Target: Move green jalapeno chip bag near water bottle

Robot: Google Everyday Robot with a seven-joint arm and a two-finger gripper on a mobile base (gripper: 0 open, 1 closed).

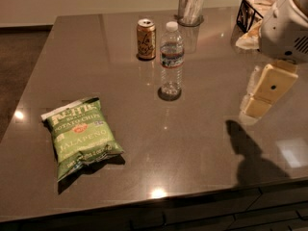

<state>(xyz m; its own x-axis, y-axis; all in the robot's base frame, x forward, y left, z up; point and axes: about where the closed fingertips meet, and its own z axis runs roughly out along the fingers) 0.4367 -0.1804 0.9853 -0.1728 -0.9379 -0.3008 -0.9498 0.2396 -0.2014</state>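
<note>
The green jalapeno chip bag [81,135] lies flat on the dark table [192,143] at the front left, its white top edge toward the far left. The water bottle [171,59] stands upright near the table's middle, well to the right of and behind the bag. My gripper [255,107] hangs above the table at the right side, cream-coloured under the white arm housing [286,28]. It is far from the bag and to the right of the bottle, and nothing shows in it.
A gold-brown drink can [146,39] stands just left of and behind the bottle. A clear cup with utensils [190,7] stands at the back. A black wire basket [252,12] sits at the back right. The table's front edge runs along the bottom.
</note>
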